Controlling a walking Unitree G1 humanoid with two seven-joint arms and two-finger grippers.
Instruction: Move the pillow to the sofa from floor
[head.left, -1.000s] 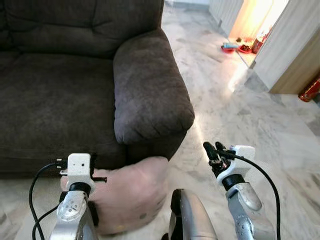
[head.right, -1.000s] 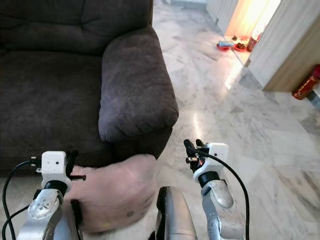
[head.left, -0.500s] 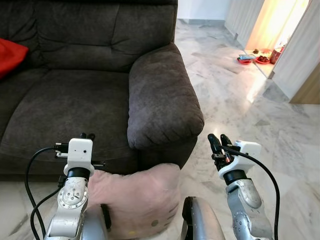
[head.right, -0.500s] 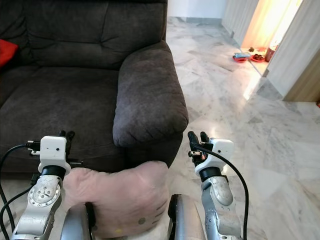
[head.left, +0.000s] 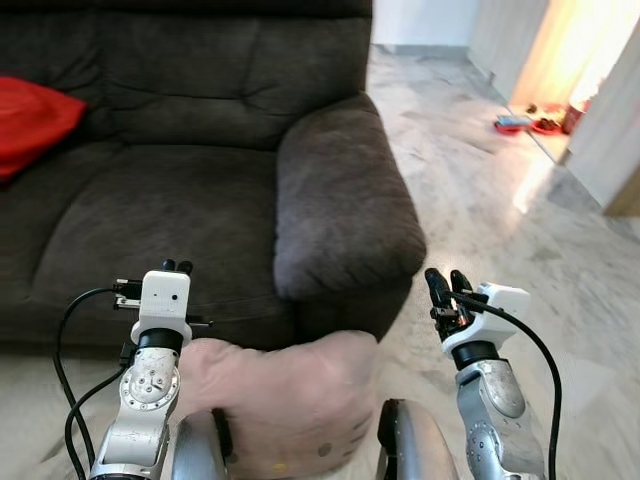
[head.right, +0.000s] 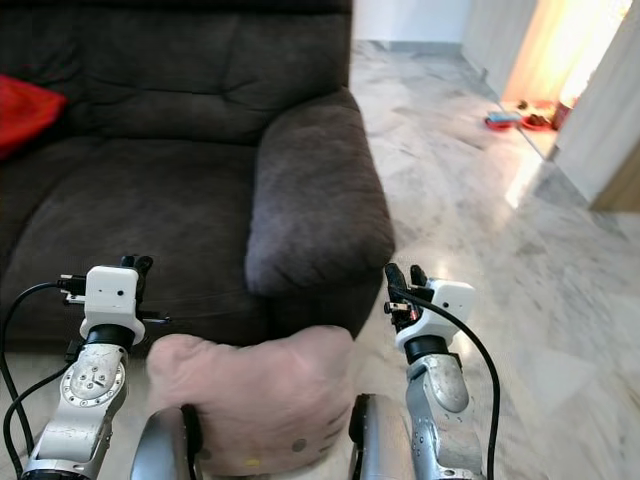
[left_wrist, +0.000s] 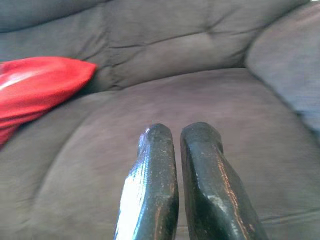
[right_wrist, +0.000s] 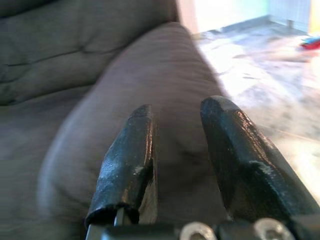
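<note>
Pink pillow (head.left: 285, 400) sits on the floor, low at the sofa (head.left: 180, 200) front, not yet on the seat. Left hand (left_wrist: 175, 150) nearly closed and empty; right hand (right_wrist: 177, 125) narrowly parted, empty too.

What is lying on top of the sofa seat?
A red cushion lies at the left end of the dark sofa seat, partly cut off by the picture's edge. The seat's front strip is hidden behind the left pincer.
</note>
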